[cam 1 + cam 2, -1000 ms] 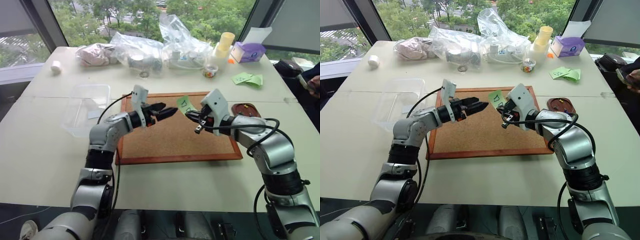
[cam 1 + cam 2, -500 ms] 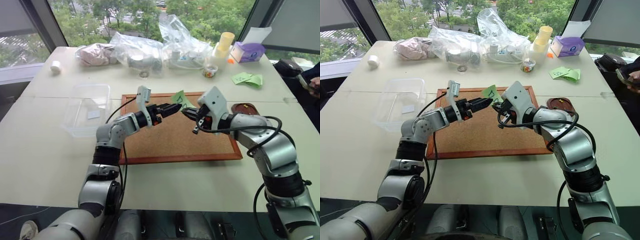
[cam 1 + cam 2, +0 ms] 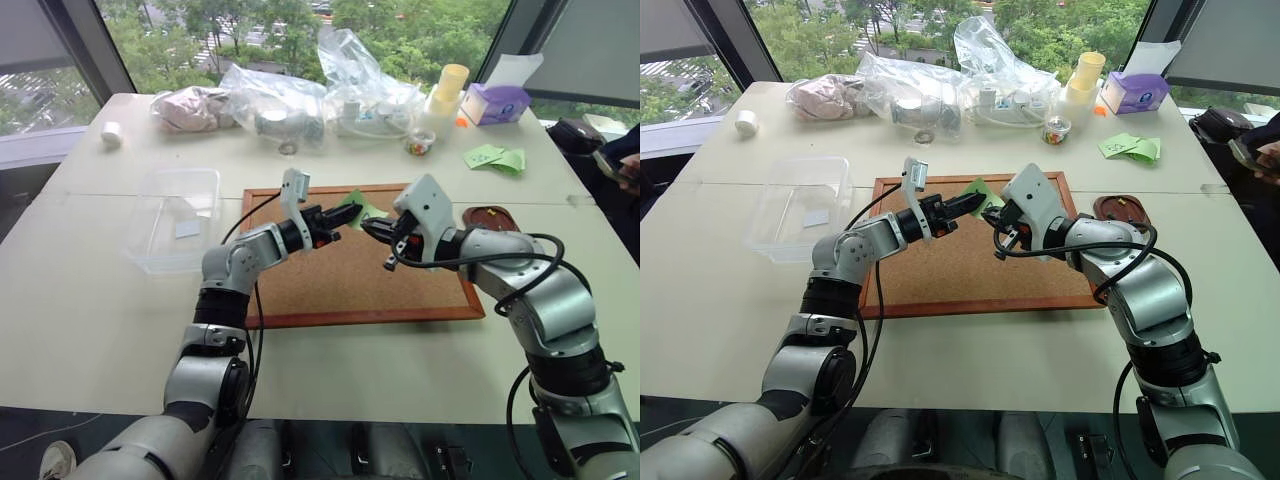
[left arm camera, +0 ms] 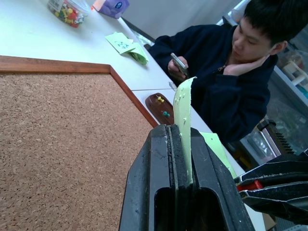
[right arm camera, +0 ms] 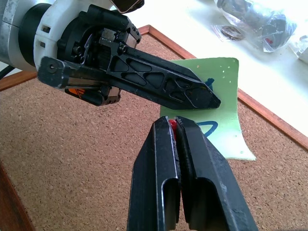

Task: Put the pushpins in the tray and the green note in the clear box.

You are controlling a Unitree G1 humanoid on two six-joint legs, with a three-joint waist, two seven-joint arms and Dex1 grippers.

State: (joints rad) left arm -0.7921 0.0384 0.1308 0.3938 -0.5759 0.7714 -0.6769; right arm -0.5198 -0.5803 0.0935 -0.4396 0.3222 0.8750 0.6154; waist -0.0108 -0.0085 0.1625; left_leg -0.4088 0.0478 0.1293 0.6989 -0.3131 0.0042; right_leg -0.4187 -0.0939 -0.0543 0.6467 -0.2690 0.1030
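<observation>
Left claw [image 3: 345, 212] clamped on the green note [image 5: 220, 108], held upright in the air over the cork board [image 3: 330, 285]. Right claw [image 5: 178, 132] closed, a red pin head [image 5: 172, 124] pinched at its tips, touching the note. Note carries blue handwritten marks, not legible. Tray [image 3: 492, 219] on the tabletop [image 3: 100, 300] just right of the board; clear box [image 3: 177, 217] with white label left of it.

The left gripper [image 4: 180, 144] is clamped on the green note [image 4: 183, 113], which stands up edge-on from between its fingers. The cork board [image 4: 62, 144] fills the left of the frame. Beyond its corner the tray [image 4: 161, 107] sits on the tabletop [image 4: 33, 38], holding two pushpins [image 4: 162, 107]. A person [image 4: 226, 72] sits at upper right.
</observation>
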